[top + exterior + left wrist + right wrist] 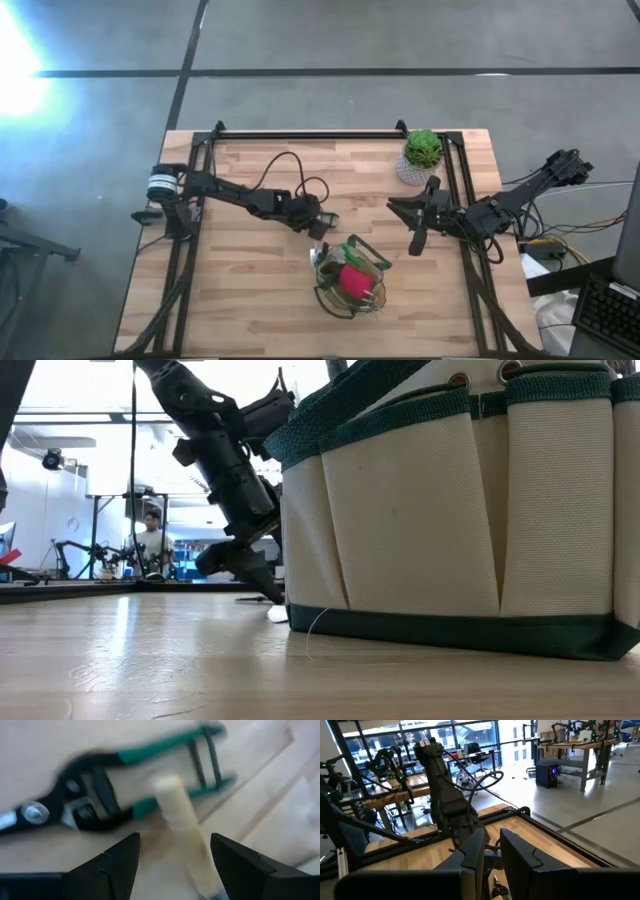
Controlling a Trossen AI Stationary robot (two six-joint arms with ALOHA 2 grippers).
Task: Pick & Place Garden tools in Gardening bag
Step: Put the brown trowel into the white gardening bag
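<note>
The floor point(330, 40) was grey concrete, crossed by dark seams, with hard glare at one corner. Tall windows point(445, 735) let daylight into the room. Beyond the wooden counter point(250, 300) stood other workbenches point(580, 745) and a computer tower point(549, 774) on the floor. A person point(152, 540) sat far back among metal frames.

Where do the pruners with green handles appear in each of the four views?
High view: not clear, hidden near the left gripper beside the bag.
Low view: a thin dark shape on the table just behind the left gripper's fingertips.
Left wrist view: pruners on the table beyond the open fingers, under a wooden handle.
Right wrist view: partly seen on the table at the bottom edge.
Shared landmark: the left gripper.
</note>
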